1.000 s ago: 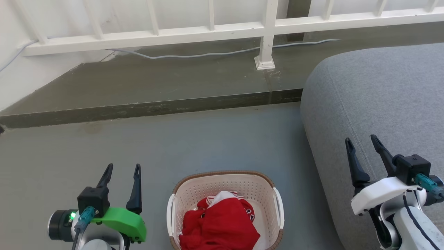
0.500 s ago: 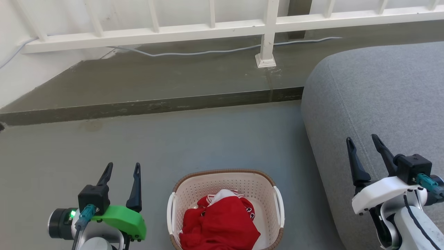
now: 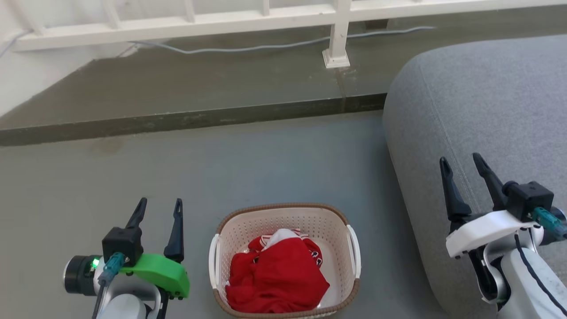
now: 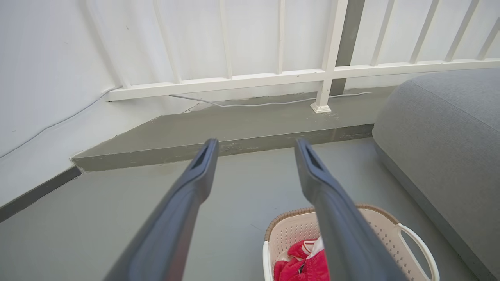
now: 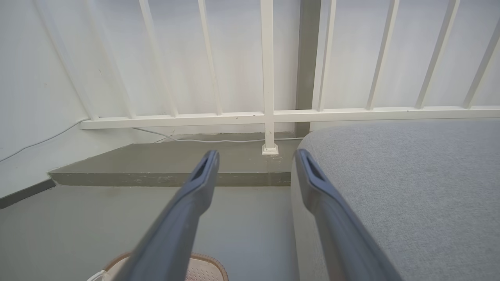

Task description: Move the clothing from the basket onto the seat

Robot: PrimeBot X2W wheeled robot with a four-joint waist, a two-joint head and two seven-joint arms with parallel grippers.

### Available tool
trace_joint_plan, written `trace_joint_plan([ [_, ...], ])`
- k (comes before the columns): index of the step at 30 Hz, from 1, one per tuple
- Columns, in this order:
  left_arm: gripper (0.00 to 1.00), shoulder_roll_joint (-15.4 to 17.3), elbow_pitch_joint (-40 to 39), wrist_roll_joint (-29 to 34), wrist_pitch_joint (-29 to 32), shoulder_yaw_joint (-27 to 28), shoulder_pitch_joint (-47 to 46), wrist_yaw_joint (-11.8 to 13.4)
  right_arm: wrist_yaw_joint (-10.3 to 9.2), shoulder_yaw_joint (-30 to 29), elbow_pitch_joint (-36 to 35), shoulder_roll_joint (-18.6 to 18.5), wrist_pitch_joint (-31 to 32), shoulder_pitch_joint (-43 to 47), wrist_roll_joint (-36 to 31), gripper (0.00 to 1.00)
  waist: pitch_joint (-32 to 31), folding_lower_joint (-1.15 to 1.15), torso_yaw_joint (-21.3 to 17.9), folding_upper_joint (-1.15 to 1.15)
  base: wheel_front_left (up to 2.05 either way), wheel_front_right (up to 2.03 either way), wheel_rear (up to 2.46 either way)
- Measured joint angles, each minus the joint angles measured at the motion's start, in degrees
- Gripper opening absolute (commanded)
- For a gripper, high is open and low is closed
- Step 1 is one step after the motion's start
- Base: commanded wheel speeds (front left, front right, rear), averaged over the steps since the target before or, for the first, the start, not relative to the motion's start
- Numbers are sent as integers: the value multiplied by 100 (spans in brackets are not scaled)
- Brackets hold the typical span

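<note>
- Your left gripper (image 3: 160, 201) sits at the lower left. Its fingers are spread apart and hold nothing, and its arm is cut off by the bottom edge.
- Your right gripper (image 3: 459, 157) sits at the lower right against the rounded edge of the seat (image 3: 487, 97). Its fingers are likewise parted and empty.
- Between them the basket (image 3: 283, 206) stands on the grey floor (image 3: 133, 177), near the seat but apart from it. Its near rim runs right along the bottom edge of the head view.
- The clothing (image 3: 277, 279) lies bunched inside the basket. You see red folds, white trim and perhaps a scrap of dark lettering at its right side, too small to read.
- In the left wrist view one finger covers part of the basket and much of the clothing. The right wrist view catches a sliver of brown rim between its fingers.
- Open floor runs from the basket to a raised step (image 3: 190, 119). Past the step, a cable (image 3: 266, 46) trails below the white railing (image 3: 221, 22).
</note>
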Motion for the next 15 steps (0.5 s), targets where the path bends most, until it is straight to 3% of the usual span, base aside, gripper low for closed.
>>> trace_joint_plan([
  [15, 100, -244, -21, 234, 249, -545, -455, -168, 126, -34, -358, 46, -1, -517, -10, 100, 910, 0, -233, 0, 0, 0, 0],
])
